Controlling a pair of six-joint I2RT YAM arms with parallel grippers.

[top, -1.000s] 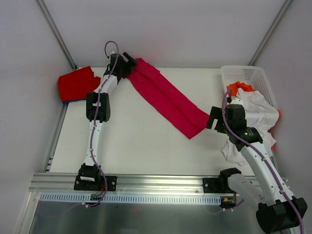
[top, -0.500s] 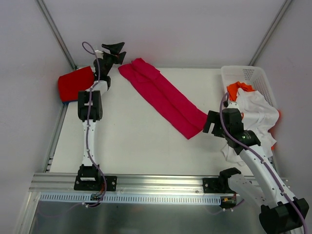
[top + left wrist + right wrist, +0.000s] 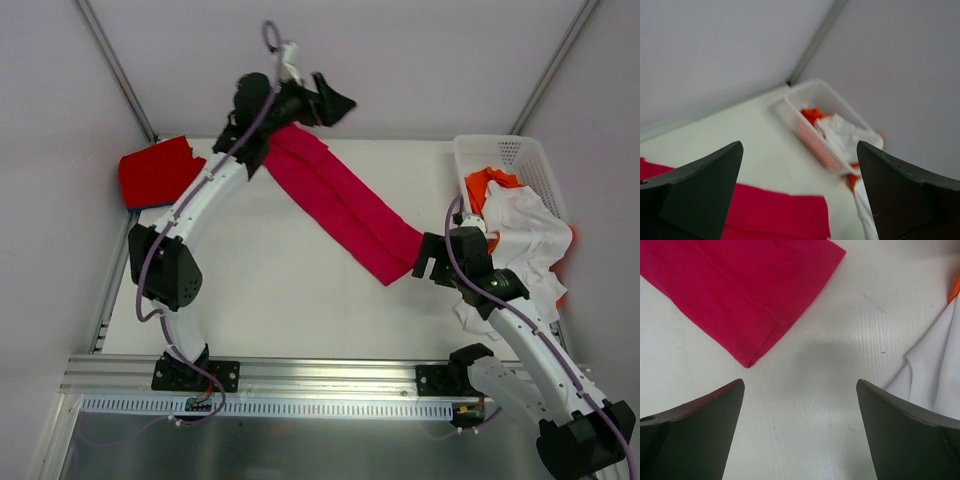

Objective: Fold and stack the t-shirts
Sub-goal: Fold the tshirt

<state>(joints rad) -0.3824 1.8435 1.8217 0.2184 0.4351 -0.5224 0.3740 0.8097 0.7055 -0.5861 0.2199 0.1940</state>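
A crimson-pink t-shirt (image 3: 345,205) lies folded into a long narrow strip, running diagonally from the back of the table toward the right front. My left gripper (image 3: 338,108) hangs open in the air above the strip's far end, holding nothing; in its wrist view (image 3: 800,145) the strip (image 3: 780,215) lies below. My right gripper (image 3: 420,258) is open just off the strip's near end, over bare table (image 3: 800,382), with the strip's corner (image 3: 750,295) ahead on the left. A folded red t-shirt (image 3: 155,172) rests at the back left. White (image 3: 525,228) and orange (image 3: 490,182) t-shirts spill from the basket.
The white lattice basket (image 3: 515,152) stands at the back right, also in the left wrist view (image 3: 810,127). White cloth (image 3: 935,375) hangs down beside my right gripper. Enclosure walls and metal corner posts (image 3: 115,70) ring the table.
My left arm swung from the back left corner by the red t-shirt to the right, high over the crimson strip's far end. The right gripper edged slightly left. The strip stayed put.
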